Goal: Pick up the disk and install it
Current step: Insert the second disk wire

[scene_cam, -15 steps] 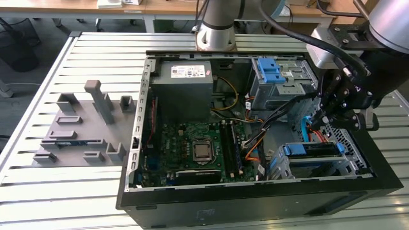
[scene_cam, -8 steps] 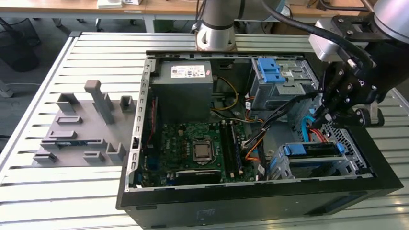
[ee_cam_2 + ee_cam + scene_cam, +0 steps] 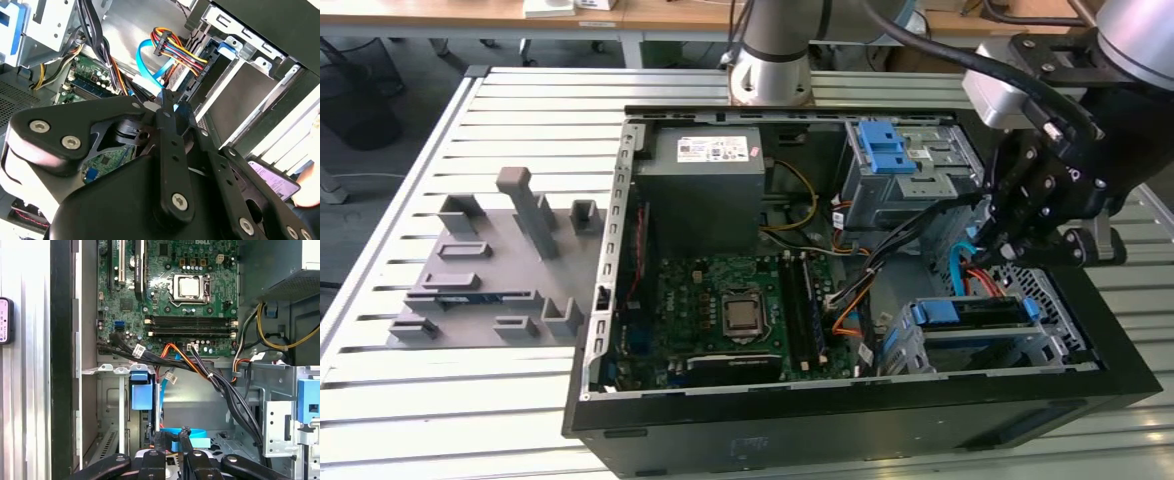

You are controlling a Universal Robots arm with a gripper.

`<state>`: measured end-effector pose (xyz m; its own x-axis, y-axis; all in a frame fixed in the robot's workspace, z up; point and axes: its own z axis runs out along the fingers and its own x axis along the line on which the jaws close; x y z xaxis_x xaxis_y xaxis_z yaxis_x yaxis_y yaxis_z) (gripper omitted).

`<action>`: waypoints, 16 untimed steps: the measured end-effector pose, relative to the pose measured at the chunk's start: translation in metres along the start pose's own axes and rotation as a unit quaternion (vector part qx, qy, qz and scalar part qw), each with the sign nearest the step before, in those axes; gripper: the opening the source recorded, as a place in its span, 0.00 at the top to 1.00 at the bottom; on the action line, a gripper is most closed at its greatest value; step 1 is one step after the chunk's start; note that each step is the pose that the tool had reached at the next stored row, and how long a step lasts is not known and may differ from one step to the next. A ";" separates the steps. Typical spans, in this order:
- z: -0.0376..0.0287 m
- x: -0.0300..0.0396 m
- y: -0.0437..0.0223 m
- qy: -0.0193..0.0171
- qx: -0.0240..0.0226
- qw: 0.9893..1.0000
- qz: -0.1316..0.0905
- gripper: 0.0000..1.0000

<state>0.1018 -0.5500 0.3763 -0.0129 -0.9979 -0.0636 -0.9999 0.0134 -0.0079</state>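
Note:
The disk (image 3: 974, 312) lies flat in the lower drive cage at the front corner of the open computer case on the exterior view's right, its blue rail frame showing. In the first wrist view that blue rail (image 3: 140, 392) sits inside the cage. My gripper (image 3: 1003, 255) hangs just above the cage, over the cables. Its fingers (image 3: 184, 437) are drawn close together, but not shut in the second wrist view (image 3: 167, 97). A light-blue flat cable (image 3: 192, 432) runs right at the fingertips; I cannot tell whether it is pinched. The gripper is apart from the disk.
The case (image 3: 854, 420) rests on a slatted metal table (image 3: 454, 400). Inside are the grey power-supply box (image 3: 707, 185), the motherboard (image 3: 720, 300), an upper cage with a blue latch (image 3: 891, 148) and a bundle of coloured cables (image 3: 175, 47). A grey fixture (image 3: 494, 270) stands on the exterior view's left.

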 end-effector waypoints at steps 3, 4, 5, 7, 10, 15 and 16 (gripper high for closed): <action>0.0018 -0.0002 0.0000 0.000 0.000 1.000 0.000 0.75; 0.0029 -0.0001 0.0000 0.000 0.000 1.000 0.000 0.75; 0.0039 -0.0001 0.0000 0.001 0.000 1.000 0.001 0.75; 0.0065 0.0000 0.0000 0.004 0.000 1.000 0.001 0.75; 0.0103 0.0002 0.0001 0.009 0.000 1.000 0.001 0.75; 0.0146 0.0005 0.0001 0.011 0.000 1.000 0.002 0.83; 0.0150 0.0007 0.0000 0.008 0.000 1.000 0.002 0.83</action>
<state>0.1020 -0.5497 0.3614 -0.0174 -0.9987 -0.0477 -0.9998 0.0179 -0.0080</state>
